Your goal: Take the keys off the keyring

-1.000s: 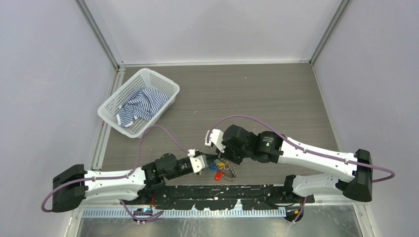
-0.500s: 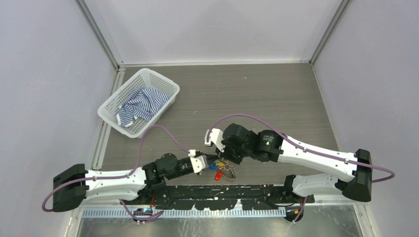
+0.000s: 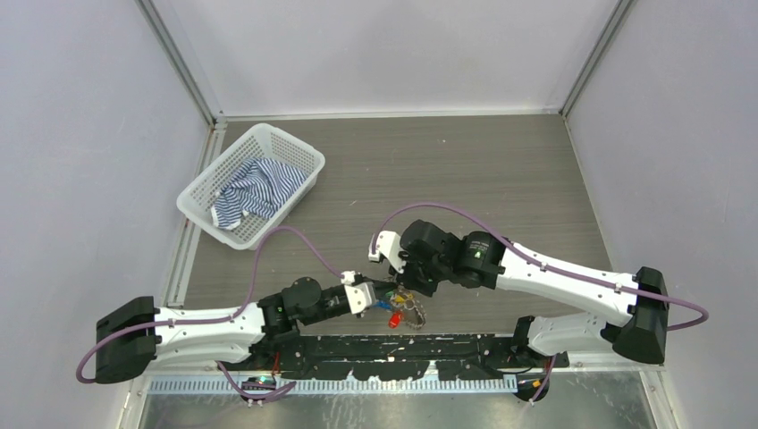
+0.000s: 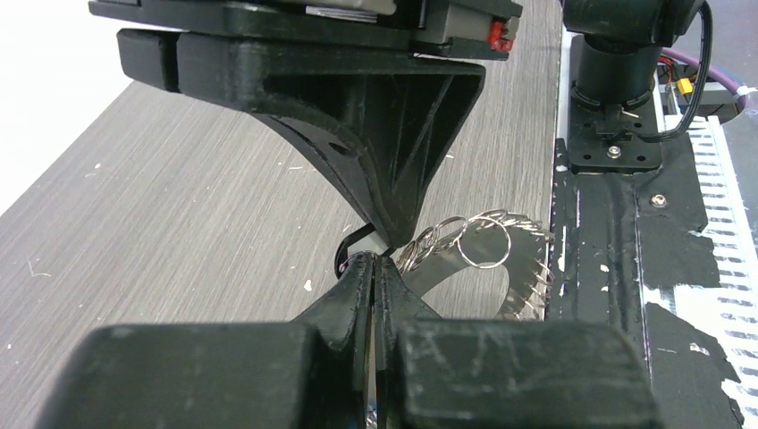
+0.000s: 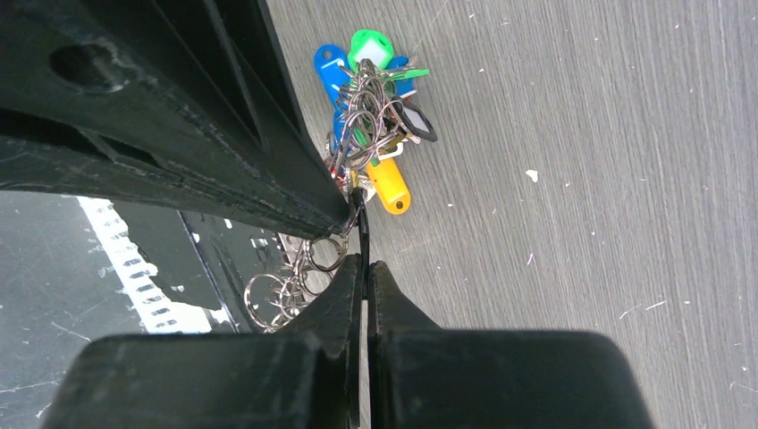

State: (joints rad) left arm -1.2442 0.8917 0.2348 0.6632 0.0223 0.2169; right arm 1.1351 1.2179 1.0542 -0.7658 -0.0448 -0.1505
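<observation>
The keys (image 5: 371,116) are hanging bunched together from the grippers above the counter (image 5: 581,179) close to its near edge, plastic tags fanning out in blue, green, yellow-orange and black, with a red one showing from overhead. Small split rings (image 5: 295,281) are tangling across the bunch and trailing off it. The keyring (image 4: 527,268), silvery with a jagged chain-like rim and open centre, is held up in the air at the gripper fingertips, with the keys on it
</observation>
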